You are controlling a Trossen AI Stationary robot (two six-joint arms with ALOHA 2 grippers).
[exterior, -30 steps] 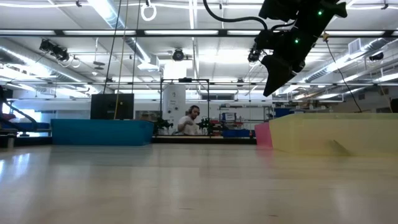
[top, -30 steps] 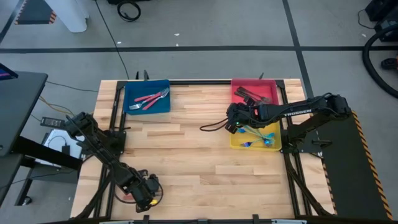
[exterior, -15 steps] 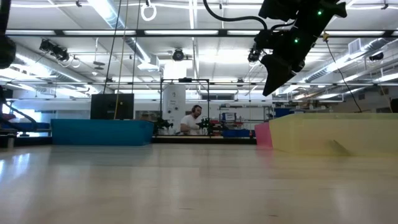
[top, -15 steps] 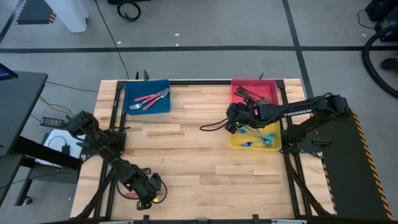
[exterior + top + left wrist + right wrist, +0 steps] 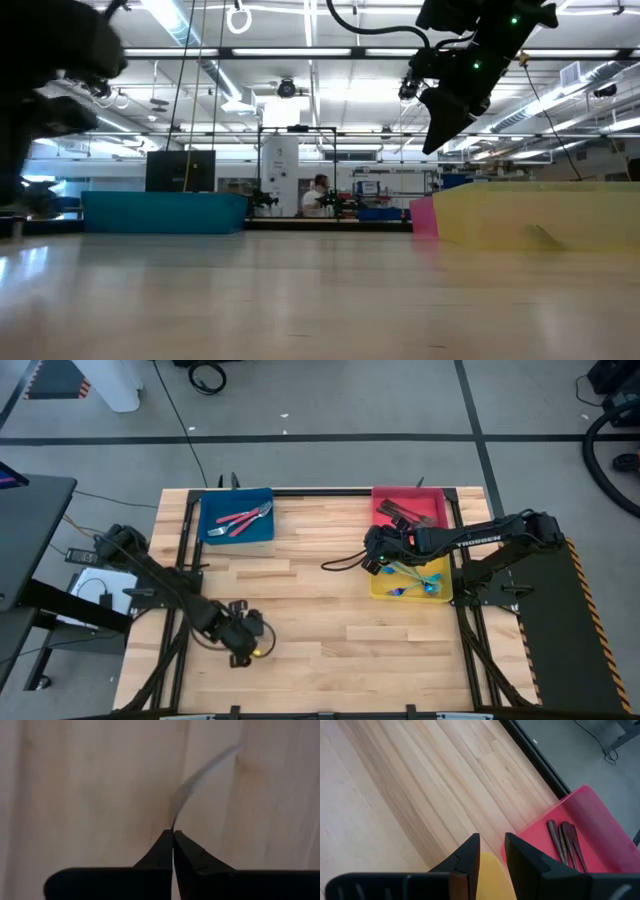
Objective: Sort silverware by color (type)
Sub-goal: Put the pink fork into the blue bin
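the silverware looks light, stiff and slippery, best pinched mid-handle: two or so red-handled pieces [image 5: 240, 518] in the blue tray [image 5: 212, 503], three dark ones [image 5: 563, 840] in the red tray [image 5: 435, 495], light-blue-handled forks [image 5: 415, 580], number unclear, in the yellow tray [image 5: 380, 590]; left gripper [image 5: 243, 647] closed on a piece of silverware, right gripper [image 5: 372, 565] partly open, empty.

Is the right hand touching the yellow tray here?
Apart. The low view shows the right hand hanging well above the yellow tray, with open background between them.
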